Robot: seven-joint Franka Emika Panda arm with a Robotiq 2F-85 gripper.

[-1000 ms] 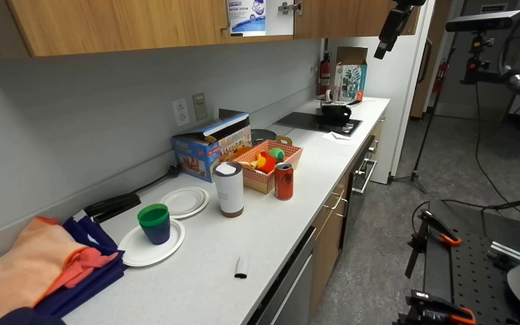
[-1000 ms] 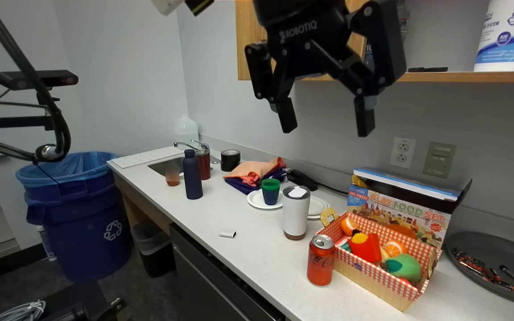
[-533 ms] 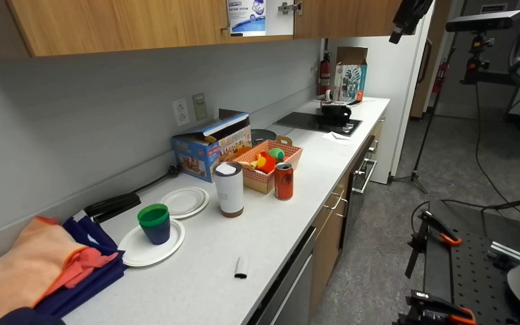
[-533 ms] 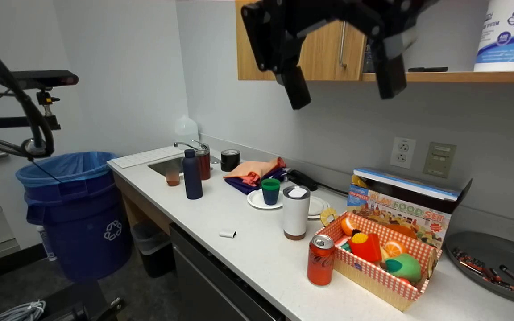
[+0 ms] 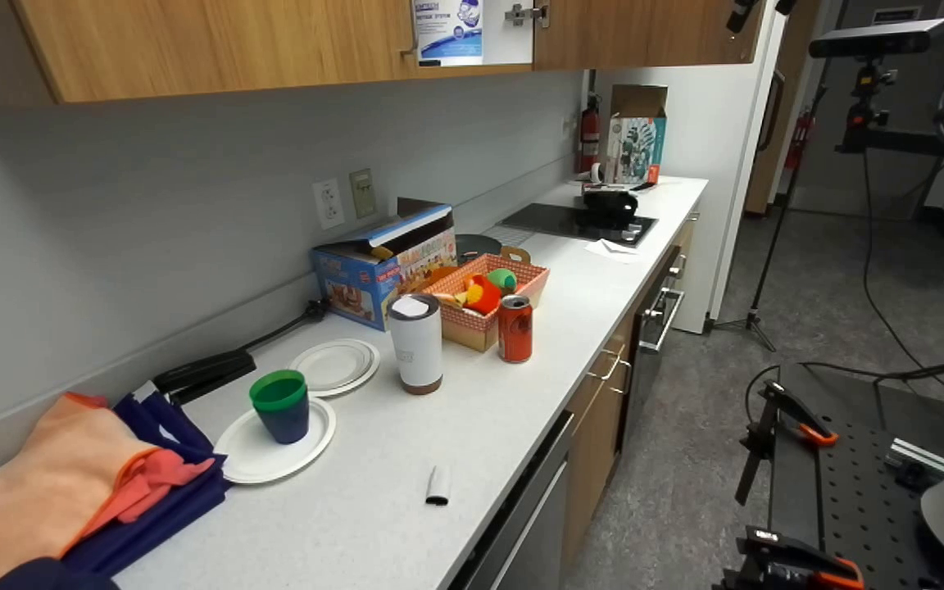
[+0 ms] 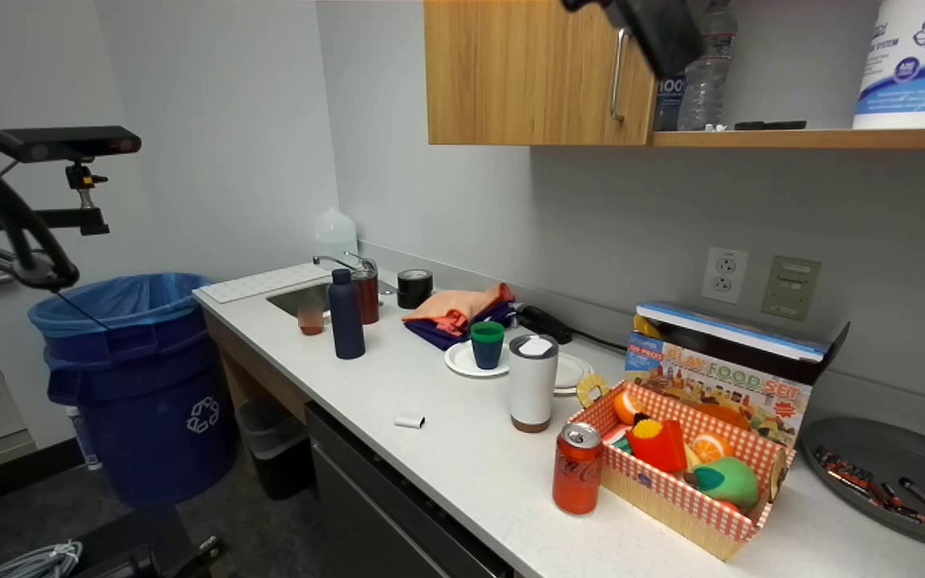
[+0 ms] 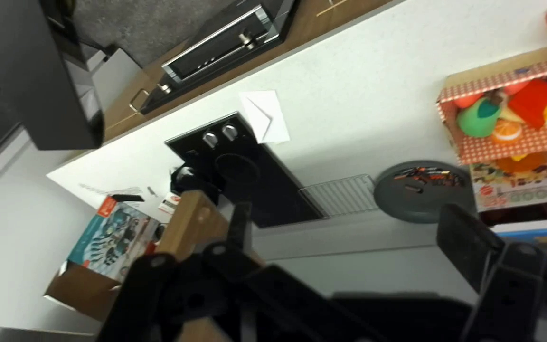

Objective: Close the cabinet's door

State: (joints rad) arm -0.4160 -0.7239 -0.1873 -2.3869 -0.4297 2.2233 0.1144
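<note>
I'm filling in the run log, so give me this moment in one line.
door: open | gripper: open, holding nothing, door contact unclear | cabinet: tub, bottle inside | closing: not done

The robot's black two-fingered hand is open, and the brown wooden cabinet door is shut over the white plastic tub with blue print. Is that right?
Not quite: that brown wooden cabinet door is swung open, as an exterior view shows, leaving the white plastic tub uncovered. The hand is indeed open.
</note>
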